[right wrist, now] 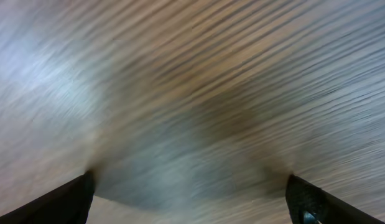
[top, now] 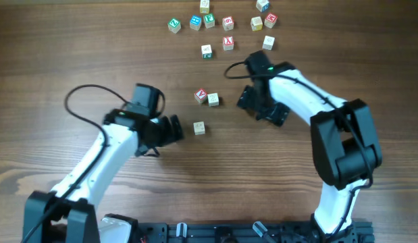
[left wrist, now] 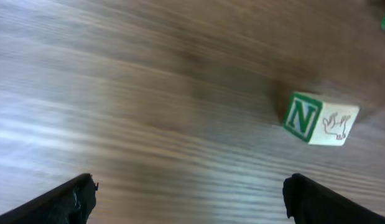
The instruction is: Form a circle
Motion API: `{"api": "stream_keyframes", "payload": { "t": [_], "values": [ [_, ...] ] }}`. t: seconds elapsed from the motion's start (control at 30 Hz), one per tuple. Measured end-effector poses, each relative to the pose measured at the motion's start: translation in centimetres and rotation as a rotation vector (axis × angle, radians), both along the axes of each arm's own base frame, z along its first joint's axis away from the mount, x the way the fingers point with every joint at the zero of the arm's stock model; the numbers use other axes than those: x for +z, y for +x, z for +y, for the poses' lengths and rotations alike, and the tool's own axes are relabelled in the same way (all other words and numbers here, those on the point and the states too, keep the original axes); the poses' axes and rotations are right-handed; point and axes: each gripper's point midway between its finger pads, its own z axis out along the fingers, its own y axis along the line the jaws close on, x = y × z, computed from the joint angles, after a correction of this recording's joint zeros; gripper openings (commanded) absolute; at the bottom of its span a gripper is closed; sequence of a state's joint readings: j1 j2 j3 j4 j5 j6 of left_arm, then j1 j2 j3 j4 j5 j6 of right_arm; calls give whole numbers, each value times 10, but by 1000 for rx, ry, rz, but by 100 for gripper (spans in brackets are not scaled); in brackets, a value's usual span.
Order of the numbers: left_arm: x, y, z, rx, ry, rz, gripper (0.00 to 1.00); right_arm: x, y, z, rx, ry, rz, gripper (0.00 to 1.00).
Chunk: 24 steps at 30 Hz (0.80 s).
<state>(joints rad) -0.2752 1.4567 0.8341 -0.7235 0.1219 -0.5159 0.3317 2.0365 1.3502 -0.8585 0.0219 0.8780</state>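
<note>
**Three cubes between two open end effectors, ring not yet begun**

Overhead: the left end effector [top: 173, 129] has its fingers spread and holds nothing. A pale cream cube [top: 198, 127] lies just ahead of its tips, not touching them. Further ahead, on the side away from the robot's base, a red-faced cube [top: 200, 95] and a second cream cube [top: 213, 99] touch each other. The right end effector [top: 252, 102] is also spread and empty. That touching pair lies near its tips, about as close to it as to the left one. A scatter of coloured cubes [top: 215, 23] sits well beyond both end effectors. No ring shows anywhere.

Left wrist: the fingers [left wrist: 68, 202] stand wide apart with nothing between them. A cube with a green N [left wrist: 320, 118] lies ahead and right of the gap's centre, roughly in line with the right finger. It is probably the lone cream cube.

Right wrist: the bench [right wrist: 192, 93] is smeared, the fingers [right wrist: 68, 199] are wide, and no cube is in view.

The left arm looks nearer to the lone cube. A cube has no long axis, so the coming move likely turns on shifting rightward to centre it
</note>
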Motion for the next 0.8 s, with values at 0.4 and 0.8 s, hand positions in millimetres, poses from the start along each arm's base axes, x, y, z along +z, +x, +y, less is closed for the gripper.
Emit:
{"api": "stream_keyframes", "payload": {
  "t": [0.4,0.8],
  "values": [
    [-5,23,-90,-255,-92,-221,100,0,5,-56,-163,27,44,99],
    [-35,48,-114,-307,-31,-288,90,0,5,-58,-126,19,41,100]
  ]
}}
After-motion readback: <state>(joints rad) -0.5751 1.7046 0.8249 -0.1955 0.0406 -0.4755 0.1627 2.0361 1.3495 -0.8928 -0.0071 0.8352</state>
